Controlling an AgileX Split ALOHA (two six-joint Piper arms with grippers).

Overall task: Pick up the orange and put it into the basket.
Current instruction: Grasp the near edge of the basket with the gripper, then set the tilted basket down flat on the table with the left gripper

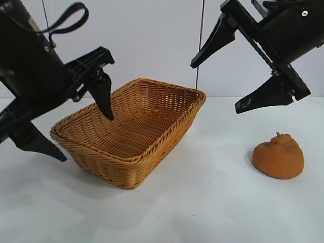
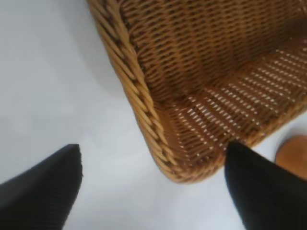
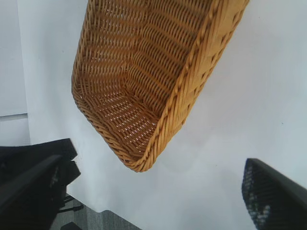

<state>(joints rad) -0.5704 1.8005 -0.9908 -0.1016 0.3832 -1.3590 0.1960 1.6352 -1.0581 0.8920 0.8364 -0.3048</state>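
Observation:
The tan wicker basket (image 1: 101, 159) stands left of centre on the white table. The burnt-orange orange (image 1: 278, 157) lies on the table at the right, well apart from the basket. My left gripper (image 1: 86, 137) is open and empty, its fingers astride the basket's left end. Its wrist view shows the basket's corner rim (image 2: 144, 103) between the fingers of the left gripper (image 2: 153, 147), and a bit of the orange (image 2: 292, 155). My right gripper (image 1: 215, 88) is open and empty, high above the table, up and left of the orange. Its wrist view shows the basket (image 3: 192, 91) beyond the right gripper (image 3: 153, 165); the orange is out of that view.
A white wall stands behind the table. Thin dark seams run down the wall. The table's edge (image 3: 96, 211) and a dark floor show in the right wrist view. Bare tabletop (image 1: 217, 167) lies between the basket and the orange.

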